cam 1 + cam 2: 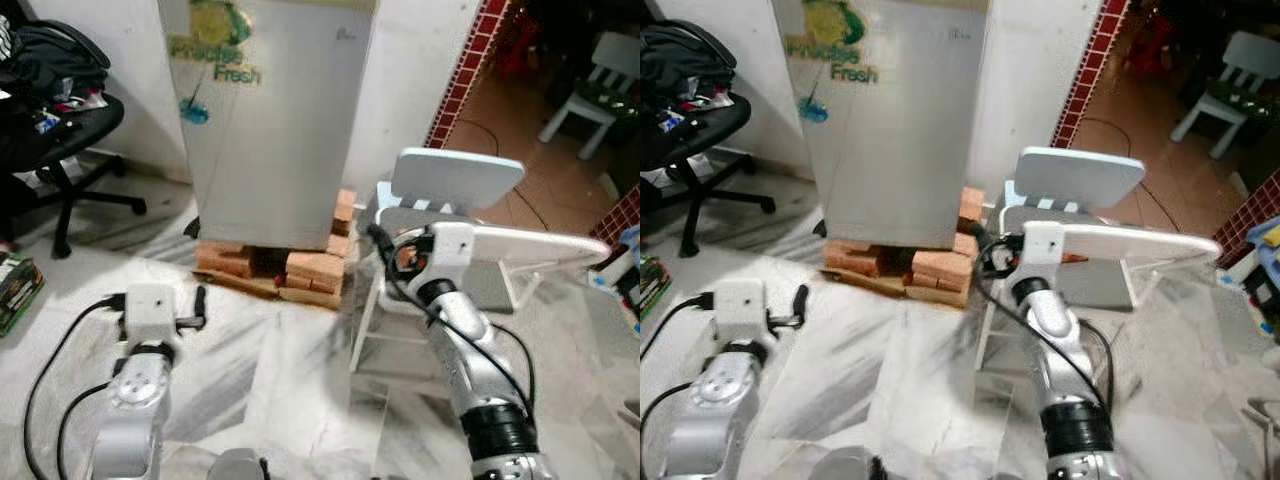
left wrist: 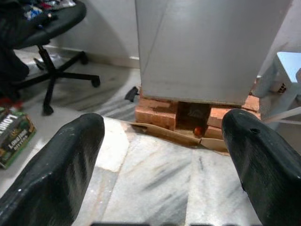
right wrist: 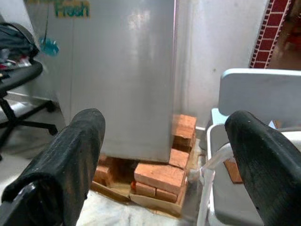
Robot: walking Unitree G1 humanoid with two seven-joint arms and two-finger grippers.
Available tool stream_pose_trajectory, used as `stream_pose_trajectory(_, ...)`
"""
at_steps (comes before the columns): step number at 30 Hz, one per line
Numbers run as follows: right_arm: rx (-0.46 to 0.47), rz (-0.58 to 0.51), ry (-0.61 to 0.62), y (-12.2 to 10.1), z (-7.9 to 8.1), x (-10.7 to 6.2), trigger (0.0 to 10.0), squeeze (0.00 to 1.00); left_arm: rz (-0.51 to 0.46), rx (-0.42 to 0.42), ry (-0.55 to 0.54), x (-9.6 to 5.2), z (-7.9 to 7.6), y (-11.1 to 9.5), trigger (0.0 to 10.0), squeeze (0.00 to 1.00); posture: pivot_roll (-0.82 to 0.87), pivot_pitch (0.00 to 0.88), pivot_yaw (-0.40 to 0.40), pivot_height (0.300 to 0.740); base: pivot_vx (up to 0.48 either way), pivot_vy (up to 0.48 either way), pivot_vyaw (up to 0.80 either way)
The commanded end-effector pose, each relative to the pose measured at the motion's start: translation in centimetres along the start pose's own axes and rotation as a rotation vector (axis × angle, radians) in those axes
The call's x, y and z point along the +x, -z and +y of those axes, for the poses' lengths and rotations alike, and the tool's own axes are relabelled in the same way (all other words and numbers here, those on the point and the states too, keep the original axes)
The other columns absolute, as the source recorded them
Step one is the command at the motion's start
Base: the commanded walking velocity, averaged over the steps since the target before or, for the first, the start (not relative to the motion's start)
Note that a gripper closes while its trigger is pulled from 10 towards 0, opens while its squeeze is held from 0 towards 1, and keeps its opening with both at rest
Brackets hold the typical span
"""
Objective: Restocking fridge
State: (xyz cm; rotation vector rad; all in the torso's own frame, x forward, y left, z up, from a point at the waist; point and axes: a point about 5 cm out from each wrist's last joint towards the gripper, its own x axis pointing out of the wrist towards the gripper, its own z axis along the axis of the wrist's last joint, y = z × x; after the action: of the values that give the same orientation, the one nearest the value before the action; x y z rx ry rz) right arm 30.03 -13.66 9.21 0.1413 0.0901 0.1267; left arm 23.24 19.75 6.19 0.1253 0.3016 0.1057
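A silver fridge (image 1: 270,120) with its door closed stands on red bricks (image 1: 305,268) against the white wall. My left gripper (image 2: 164,155) hangs low over the marble floor in front of the fridge, open, with nothing between its fingers (image 2: 70,174). My right gripper (image 3: 164,155) is raised to the fridge's right, at the edge of a white plastic chair (image 1: 455,180). It is open and holds nothing. In the left eye view the right gripper (image 1: 380,242) points toward the brick base.
A black office chair (image 1: 60,130) piled with things stands at the left. A dark box (image 1: 15,290) lies on the floor near it. A flat white plastic panel (image 1: 540,245) sticks out from the chair. Another white chair (image 1: 600,90) stands far back right.
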Motion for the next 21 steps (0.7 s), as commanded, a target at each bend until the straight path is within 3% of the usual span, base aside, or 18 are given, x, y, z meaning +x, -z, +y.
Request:
stream_pose_trajectory(1, -0.014, -0.024, 0.025, -0.4, -0.3, 0.2, 10.0, 0.0, -0.012, 0.008, 0.011, 0.2, -0.1, -0.2, 10.0, 0.0, 0.15, 0.0, -0.079, 0.74, 0.0, 0.48, 0.0)
stream_pose_trajectory(11, -0.026, -0.035, 0.062, -0.5, -0.8, 0.3, 10.0, 0.0, -0.047, 0.041, 0.012, 0.5, -0.4, -0.8, 10.0, 0.0, 0.15, 0.0, -0.077, 0.74, 0.0, 0.48, 0.0)
stream_pose_trajectory(17, -0.076, -0.061, 0.06, -1.3, -0.5, 0.6, 10.0, 0.0, -0.099, 0.127, 0.022, 0.7, -0.6, -2.9, 10.0, 0.0, 0.17, 0.0, -0.067, 0.74, 0.0, 0.48, 0.0)
stream_pose_trajectory(21, -0.07, -0.044, 0.088, -0.9, -1.1, 0.2, 10.0, 0.0, -0.094, 0.076, 0.012, 0.4, -0.2, -2.6, 10.0, 0.0, 0.15, 0.005, -0.07, 0.74, 0.0, 0.48, -0.57)
